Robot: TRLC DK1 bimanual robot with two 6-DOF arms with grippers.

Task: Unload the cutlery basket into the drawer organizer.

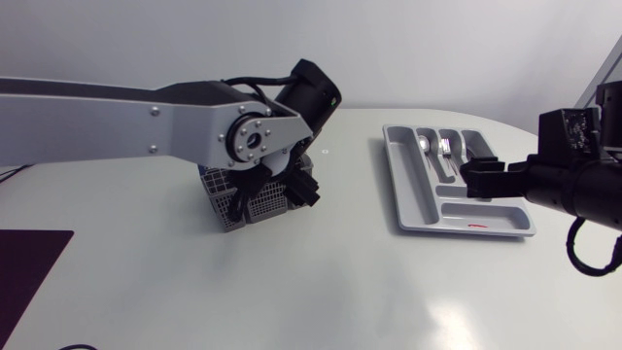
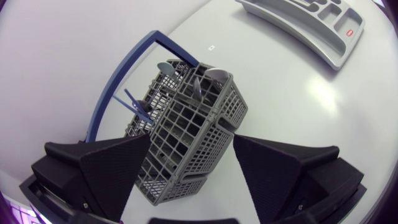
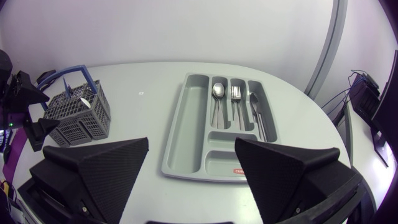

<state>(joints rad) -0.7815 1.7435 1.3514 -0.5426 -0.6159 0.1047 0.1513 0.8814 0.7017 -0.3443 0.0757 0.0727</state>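
The grey cutlery basket (image 2: pixel 193 124) with a blue handle (image 2: pixel 124 74) stands on the table and holds a blue-handled piece (image 2: pixel 138 107) and a few metal pieces (image 2: pixel 214 74). My left gripper (image 2: pixel 193 142) hangs just above the basket, open, one finger to each side and neither touching it. In the head view the left gripper (image 1: pixel 277 190) covers most of the basket (image 1: pixel 243 206). The grey drawer organizer (image 3: pixel 186 134) holds a spoon (image 3: pixel 217 91), a fork (image 3: pixel 236 93) and a third utensil (image 3: pixel 257 115). My right gripper (image 3: pixel 192 142) is open and empty above the organizer (image 1: pixel 418 199).
The white table's curved far edge runs behind the organizer and the basket. A dark mat (image 1: pixel 24 262) lies at the front left corner. Bare tabletop (image 1: pixel 350 224) separates the basket from the organizer.
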